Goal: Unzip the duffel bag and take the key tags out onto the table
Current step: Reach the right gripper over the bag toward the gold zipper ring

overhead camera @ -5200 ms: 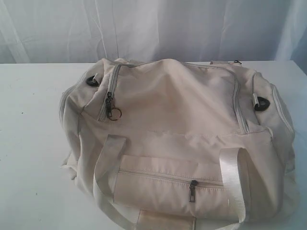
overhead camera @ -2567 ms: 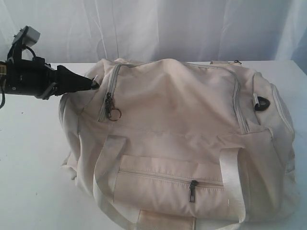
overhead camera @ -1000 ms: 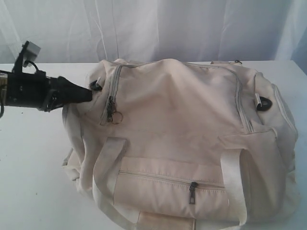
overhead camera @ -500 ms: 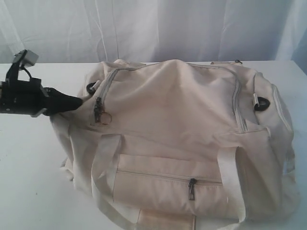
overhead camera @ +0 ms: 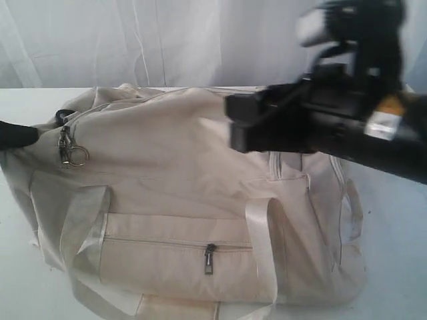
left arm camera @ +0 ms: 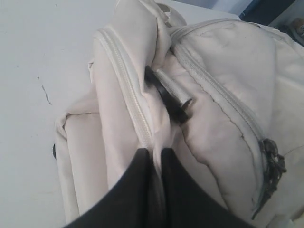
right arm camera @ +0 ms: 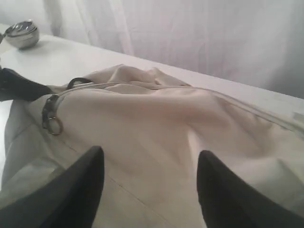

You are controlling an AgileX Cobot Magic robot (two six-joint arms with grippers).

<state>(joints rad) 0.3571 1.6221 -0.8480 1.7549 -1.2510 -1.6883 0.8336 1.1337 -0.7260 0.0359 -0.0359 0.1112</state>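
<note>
Pinches cloth at the nine-o'clock end of the large cream fabric duffel bag [overhead camera: 187, 153] on the white counter [overhead camera: 20, 287], left gripper [left arm camera: 154, 159] jaws shut. Holds right gripper [right arm camera: 149, 156] jaws wide, empty, above. Shows no key tags. Risks losing the slack fold, dragging the bag.

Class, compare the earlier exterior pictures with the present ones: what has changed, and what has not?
The left hand came in, pinched the end of the cream fabric duffel bag and dragged it leftward in the exterior view. The right hand has arrived above the bag, open. Its grey zippers remain closed.
</note>
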